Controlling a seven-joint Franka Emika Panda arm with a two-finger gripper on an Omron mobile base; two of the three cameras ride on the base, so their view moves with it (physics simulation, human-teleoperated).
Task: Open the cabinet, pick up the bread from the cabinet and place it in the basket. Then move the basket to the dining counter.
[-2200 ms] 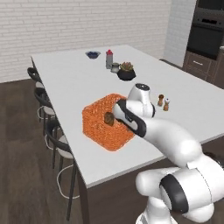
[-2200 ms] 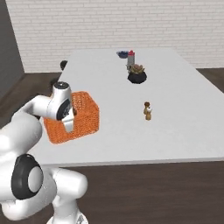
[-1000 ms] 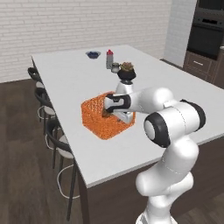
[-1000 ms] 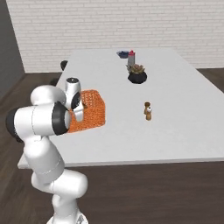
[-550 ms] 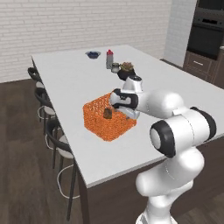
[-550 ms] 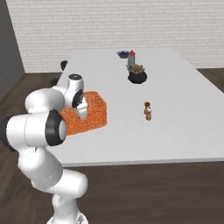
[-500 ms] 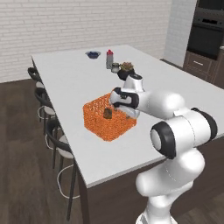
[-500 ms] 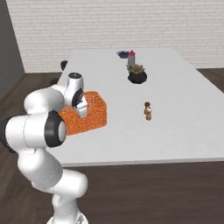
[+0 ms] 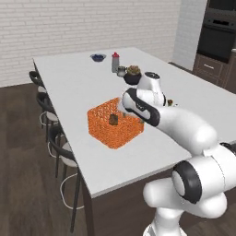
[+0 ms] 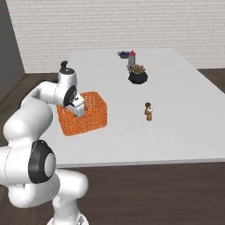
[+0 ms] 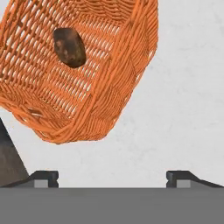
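Dining counter (image 9: pixel 78 83): gripper (image 11: pixel 112 177) wide open, empty

— What stands near the black pot with a plant (image 10: pixel 137 74)?
— A grey bottle with a red cap (image 10: pixel 132 59) just behind it, a dark blue bowl (image 10: pixel 123 54) farther back, and small brown shakers (image 10: pixel 149 111) well in front.

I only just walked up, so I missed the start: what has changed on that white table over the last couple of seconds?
The arm set the orange basket down, let go of it and drew up off it. The gripper is now open and holds nothing, with the basket just ahead of it. The basket sits on the dining counter a little farther back than it was, the bread inside it. The potted plant, the bottle and the small shakers did not move.
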